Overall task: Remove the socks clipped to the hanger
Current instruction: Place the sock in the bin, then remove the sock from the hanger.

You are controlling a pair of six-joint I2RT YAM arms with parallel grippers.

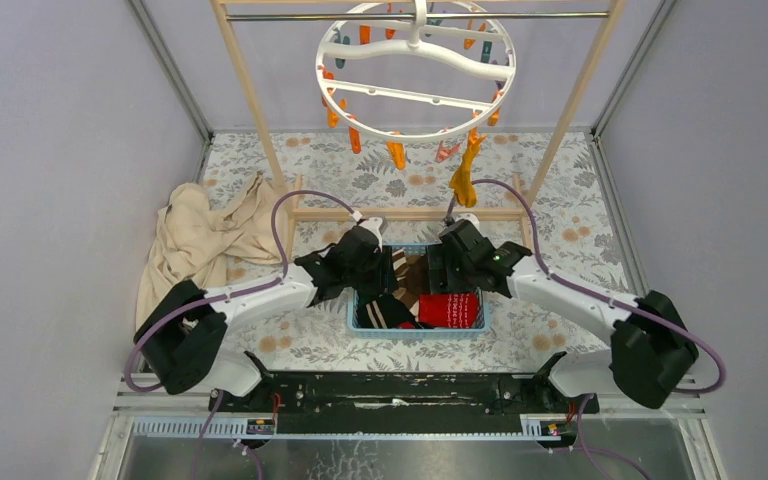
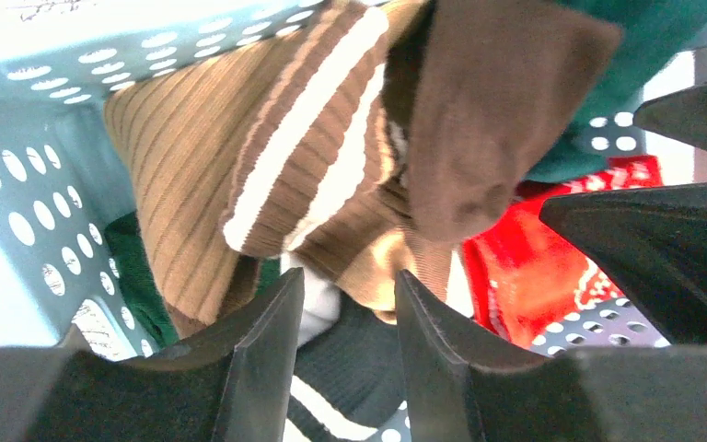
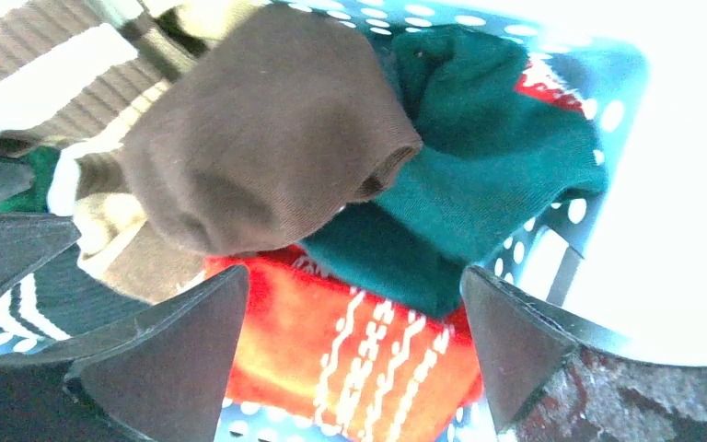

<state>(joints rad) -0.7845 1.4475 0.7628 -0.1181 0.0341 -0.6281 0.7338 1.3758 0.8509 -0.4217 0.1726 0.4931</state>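
Right gripper [image 3: 354, 276] stood released, its fingers spread wide with nothing between them, poised over the blue perforated basket [image 1: 415, 331]. The left gripper [image 2: 348, 281] sat beside it over the same basket, jaws partly parted and likewise clamping nothing. The overhead view alone showed the hanger [image 1: 410, 95], suspended from the wooden rack frame [image 1: 248, 90] at the far side of the floral-covered table [image 1: 580, 230]. Its orange clips [image 1: 396, 152] dangled, and one mustard sock [image 1: 463, 175] was still clipped at its near right edge. A small pinkish item hung just beside it, too small to identify. A beige cloth [image 1: 200, 235] lay crumpled to the left of the basket. The overhead view gave the basket's contents only as a dark and red jumble beneath the two wrists. The wrist cameras resolved them. The right wrist view showed a plain brown sock [image 3: 258, 129] lying on a dark green sock [image 3: 479, 175] and a red patterned sock [image 3: 350, 350]. The left wrist view added a brown ribbed sock with white stripes [image 2: 239, 157] against the basket wall and a dark striped sock [image 2: 331, 405] under the fingers. It also caught the right gripper's dark fingers at its right edge.
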